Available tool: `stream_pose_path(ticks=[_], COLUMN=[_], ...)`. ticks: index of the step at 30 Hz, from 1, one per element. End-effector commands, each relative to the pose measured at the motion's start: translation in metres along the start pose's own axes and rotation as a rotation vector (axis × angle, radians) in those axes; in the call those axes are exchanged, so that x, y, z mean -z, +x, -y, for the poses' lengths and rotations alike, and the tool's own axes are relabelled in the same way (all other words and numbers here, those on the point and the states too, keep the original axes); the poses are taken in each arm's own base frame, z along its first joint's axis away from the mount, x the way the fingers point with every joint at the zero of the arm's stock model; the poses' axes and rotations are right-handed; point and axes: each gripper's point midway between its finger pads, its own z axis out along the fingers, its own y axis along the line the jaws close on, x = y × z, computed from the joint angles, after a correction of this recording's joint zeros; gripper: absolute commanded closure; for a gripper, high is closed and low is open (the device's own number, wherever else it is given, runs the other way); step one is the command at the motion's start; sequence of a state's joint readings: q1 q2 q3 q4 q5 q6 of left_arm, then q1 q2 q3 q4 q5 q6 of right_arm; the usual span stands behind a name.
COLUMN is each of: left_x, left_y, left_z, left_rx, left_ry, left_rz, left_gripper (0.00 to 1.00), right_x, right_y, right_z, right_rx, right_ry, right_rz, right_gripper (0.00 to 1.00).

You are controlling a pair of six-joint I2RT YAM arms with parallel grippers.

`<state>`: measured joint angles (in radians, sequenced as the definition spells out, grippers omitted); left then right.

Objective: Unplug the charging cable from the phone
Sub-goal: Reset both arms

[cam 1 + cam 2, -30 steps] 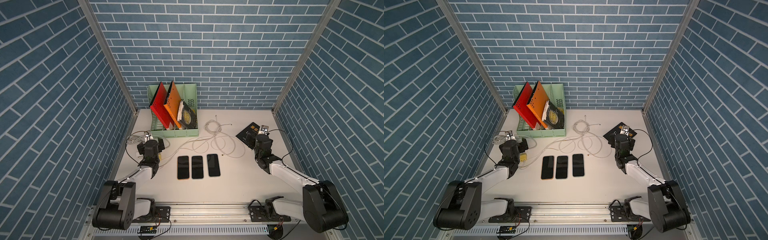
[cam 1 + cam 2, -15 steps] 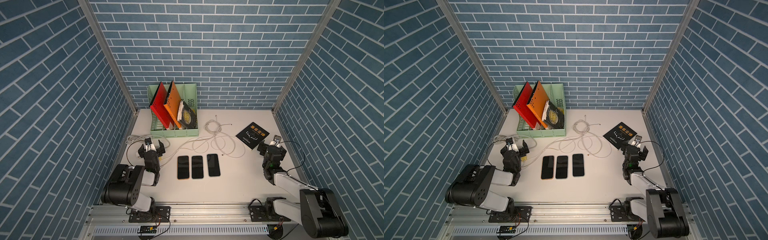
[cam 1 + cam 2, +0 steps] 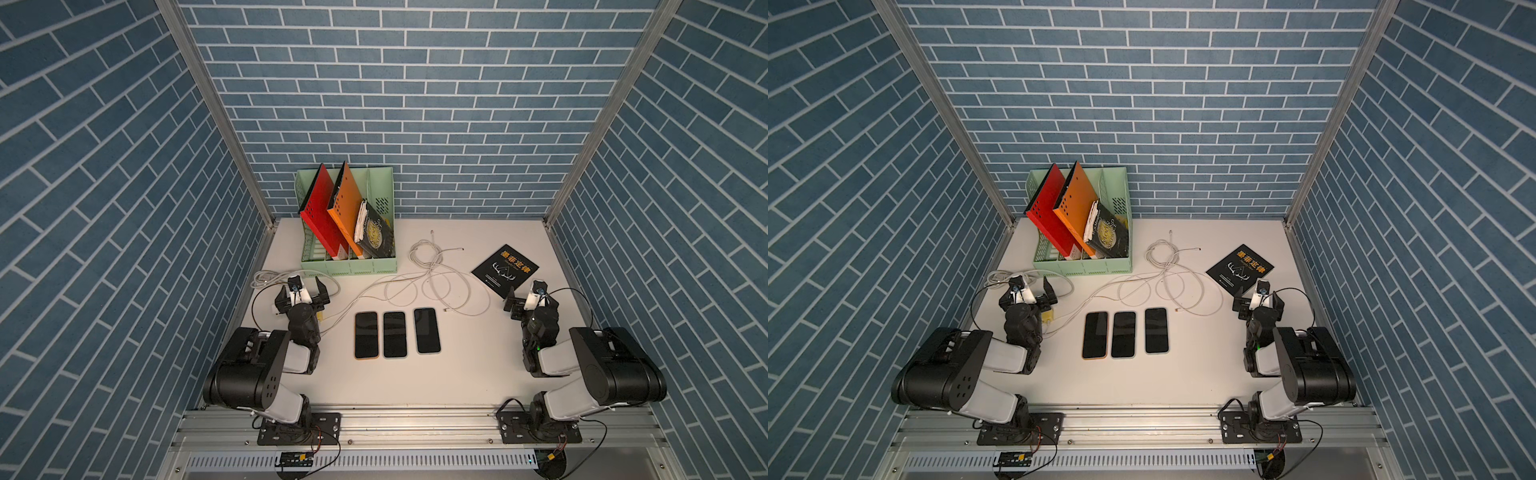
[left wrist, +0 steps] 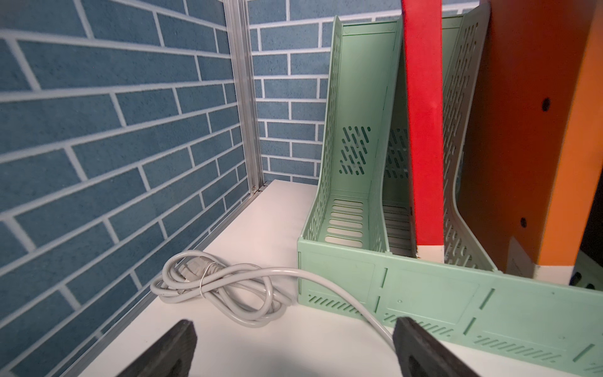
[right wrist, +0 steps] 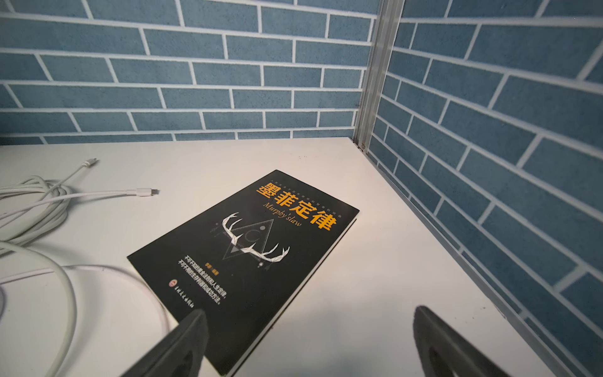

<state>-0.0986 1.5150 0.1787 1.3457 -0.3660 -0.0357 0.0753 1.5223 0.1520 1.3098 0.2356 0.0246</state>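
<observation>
The three phones (image 3: 395,334) are lying face up in a close row at the centre of both top views, their long axes running from the top to the bottom of the frame. The white charging cable (image 3: 432,282) is sprawling in loose loops just above them, and its plug (image 3: 446,309) is resting on the table (image 3: 478,365) just beside the upper right corner of the rightmost phone (image 3: 427,330), apart from it, its tip seemingly pointing left; no cable is showing as seated in any phone, so the unplugging is looking finished, though the ports are too small to make out. The cable is likely behaving as light and limp, so only the stiff plug shell is offering a firm hold, pulled straight along the phone's long axis; the phone, stiff and slick, is probably needing pinning at its long edges. The left gripper (image 3: 302,294), at middle left, is standing spread wide and empty, facing the green file rack (image 4: 424,293); the right gripper (image 3: 530,301), at middle right, is likewise spread and empty beside the black book (image 5: 248,248).
</observation>
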Motion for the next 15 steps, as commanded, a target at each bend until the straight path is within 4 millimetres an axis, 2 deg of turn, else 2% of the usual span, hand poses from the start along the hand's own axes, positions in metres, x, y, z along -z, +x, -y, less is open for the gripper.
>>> stream_pose_path(ticks=[1, 15], left_x=[0.001, 0.001], left_y=[-0.002, -0.003], left_z=[0.000, 0.000], left_rx=[-0.003, -0.003], left_ry=[-0.004, -0.004], left_rz=[0.013, 0.015], left_gripper=[0.00, 0.00], right_x=[-0.003, -0.010], right_y=[-0.020, -0.019], right_z=[-0.001, -0.011], right_rx=[0.006, 0.033], right_ry=[-0.006, -0.051], right_rz=[0.070, 0.053], right_gripper=[0.00, 0.00])
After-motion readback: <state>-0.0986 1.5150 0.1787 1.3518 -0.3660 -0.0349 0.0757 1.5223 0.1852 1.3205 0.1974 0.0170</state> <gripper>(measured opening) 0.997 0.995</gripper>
